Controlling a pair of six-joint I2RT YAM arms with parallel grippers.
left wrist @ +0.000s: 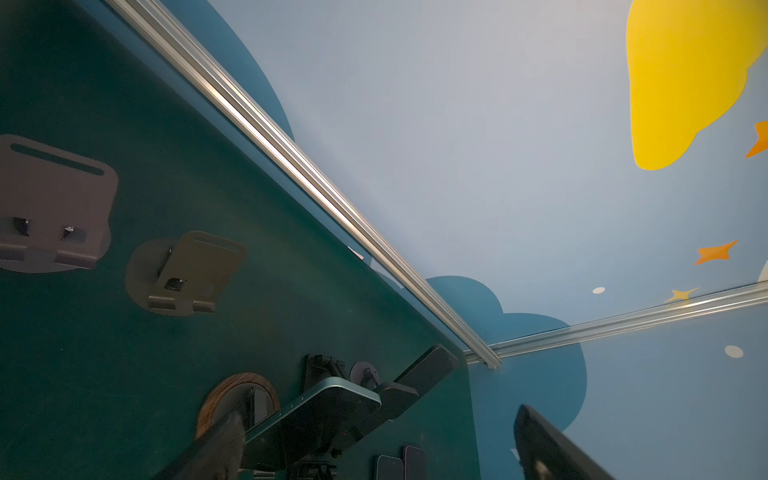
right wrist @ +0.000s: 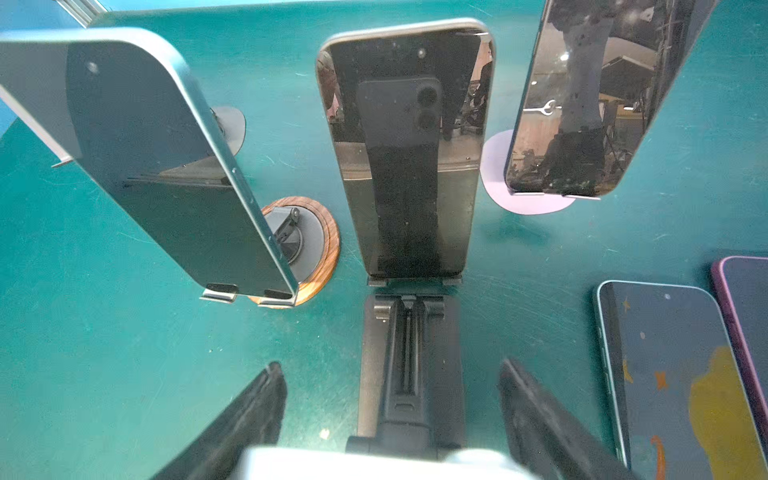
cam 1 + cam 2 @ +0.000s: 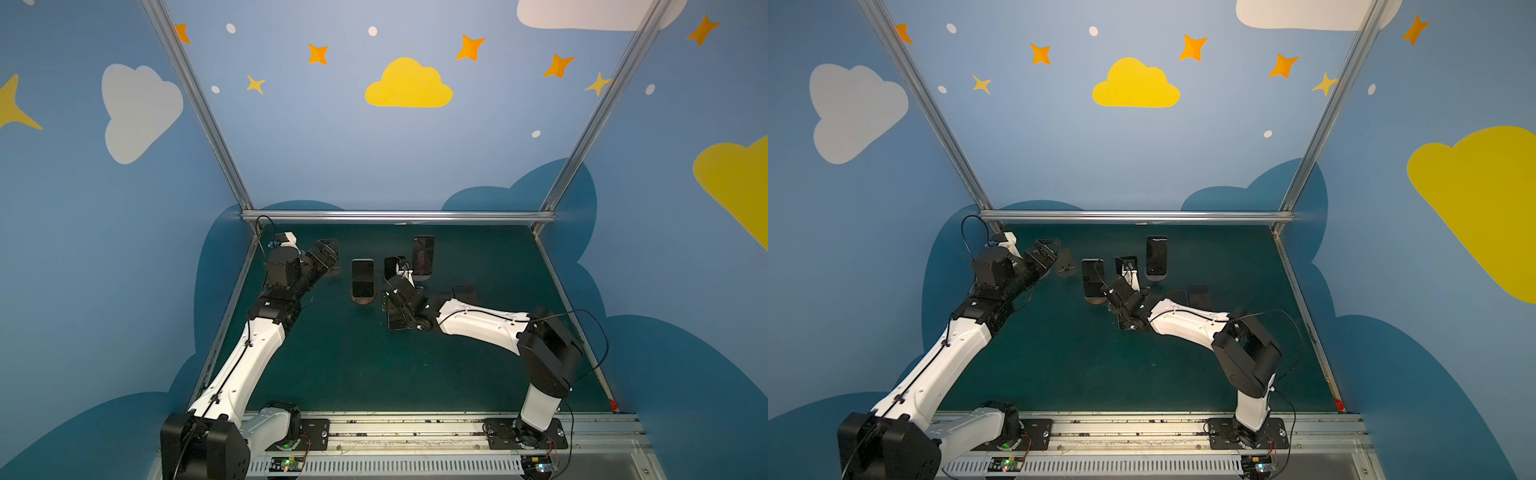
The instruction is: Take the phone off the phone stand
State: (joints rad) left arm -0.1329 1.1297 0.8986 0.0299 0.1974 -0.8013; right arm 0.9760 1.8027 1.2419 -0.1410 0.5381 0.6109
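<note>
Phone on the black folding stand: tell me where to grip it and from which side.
Probably best: pinch the phone by its long edges, upper half, from the screen side and above. It leans back with its bottom edge in the lip of the stand, so only top and sides are free.

No lettering, brand or number is legible anywhere (the phone (image 2: pixel 407 166) shows only reflections).

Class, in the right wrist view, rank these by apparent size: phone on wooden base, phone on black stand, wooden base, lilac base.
1. phone on wooden base
2. phone on black stand
3. wooden base and lilac base: alike, both partly hidden
</note>
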